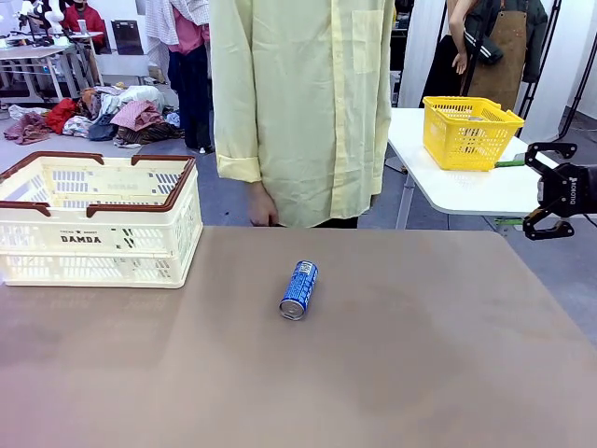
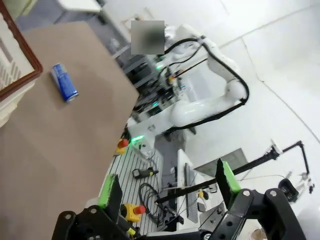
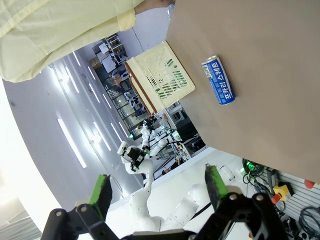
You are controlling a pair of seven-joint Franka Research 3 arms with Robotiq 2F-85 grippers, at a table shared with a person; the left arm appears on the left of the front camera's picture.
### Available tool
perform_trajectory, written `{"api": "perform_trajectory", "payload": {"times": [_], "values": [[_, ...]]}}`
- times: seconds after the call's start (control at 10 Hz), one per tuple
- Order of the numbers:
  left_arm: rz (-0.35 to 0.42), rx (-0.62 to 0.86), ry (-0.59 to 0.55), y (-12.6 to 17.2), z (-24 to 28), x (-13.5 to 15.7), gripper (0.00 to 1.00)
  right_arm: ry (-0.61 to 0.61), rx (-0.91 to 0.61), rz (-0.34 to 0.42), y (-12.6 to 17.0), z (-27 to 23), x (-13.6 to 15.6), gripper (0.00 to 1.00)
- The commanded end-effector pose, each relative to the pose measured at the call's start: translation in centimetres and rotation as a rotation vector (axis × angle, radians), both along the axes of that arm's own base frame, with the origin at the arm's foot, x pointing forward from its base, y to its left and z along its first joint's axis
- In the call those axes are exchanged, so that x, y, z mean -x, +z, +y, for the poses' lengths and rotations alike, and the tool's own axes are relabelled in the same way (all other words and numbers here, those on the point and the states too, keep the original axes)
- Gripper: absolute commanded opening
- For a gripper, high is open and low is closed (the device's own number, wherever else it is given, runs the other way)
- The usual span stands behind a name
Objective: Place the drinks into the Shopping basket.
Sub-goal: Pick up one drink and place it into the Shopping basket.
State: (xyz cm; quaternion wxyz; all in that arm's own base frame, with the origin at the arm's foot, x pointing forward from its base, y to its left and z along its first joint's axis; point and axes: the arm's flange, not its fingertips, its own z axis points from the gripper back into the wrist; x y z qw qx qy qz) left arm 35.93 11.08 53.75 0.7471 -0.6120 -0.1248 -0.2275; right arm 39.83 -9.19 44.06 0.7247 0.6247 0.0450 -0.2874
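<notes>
Plainly, the blue can (image 1: pixel 298 290) lies on its side near the middle of the brown surface (image 1: pixel 448 355), its long axis running roughly from 1 o'clock to 7 o'clock with the silver end turned toward the robot. Lying down, it can roll sideways, so a grip across its round body from above looks like the sensible approach, not one on the ends.

The Shopping basket (image 1: pixel 98 219) sits at about 10 o'clock from the can, well apart from it, at the left edge of the surface. Its mouth faces up, ready to take a drop from above. Whether a drink already lies inside I cannot tell from this angle.

The right claw (image 1: pixel 533 191) hangs off the surface's edge at about 2 o'clock from the can, jaws spread wide and holding nothing, seemingly parked clear of the work area. The left claw (image 2: pixel 167 187) is also spread and empty, held high with the can and the basket rim far ahead of it.

A person stands at 12 o'clock across the surface, one hand (image 1: pixel 262 207) hanging just behind its far edge and touching nothing.

Judging by this, the can has yet to be picked up, and either arm could take it.
</notes>
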Motion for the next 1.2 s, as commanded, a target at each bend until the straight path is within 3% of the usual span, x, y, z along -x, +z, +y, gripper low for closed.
{"api": "perform_trajectory", "payload": {"times": [0.0, 0.2, 0.3, 0.4, 0.5, 0.7, 0.9, 1.1], "values": [[0.022, -0.220, -0.086, 5.1, -8.1, -1.0, 1.00, 0.012, 0.003, 0.000, 0.3, -0.2, 0.0, 1.00], [0.105, -0.501, -0.140, 7.0, -18.6, -2.6, 1.00, 0.012, 0.003, 0.000, 0.3, -0.2, 0.0, 1.00], [0.106, -0.630, -0.077, 6.8, -23.5, -3.1, 1.00, 0.012, 0.003, 0.000, 0.3, -0.2, 0.0, 1.00], [0.061, -0.729, -0.005, 5.8, -28.3, -3.1, 1.00, 0.012, 0.003, 0.000, 0.3, -0.2, 0.0, 1.00], [0.033, -0.804, 0.016, 4.1, -32.6, -2.9, 1.00, 0.012, 0.003, 0.000, 0.3, -0.2, 0.0, 1.00], [-0.045, -1.019, 0.233, -0.9, -40.3, -2.7, 1.00, 0.012, 0.003, 0.000, 0.3, -0.2, 0.0, 1.00], [-0.084, -1.159, 0.258, -5.8, -45.0, -3.6, 1.00, 0.012, 0.003, 0.000, 0.3, -0.2, 0.0, 1.00], [-0.161, -1.156, 0.287, -9.2, -47.0, -4.5, 1.00, 0.012, 0.003, 0.000, 0.3, -0.2, 0.0, 1.00]]}}
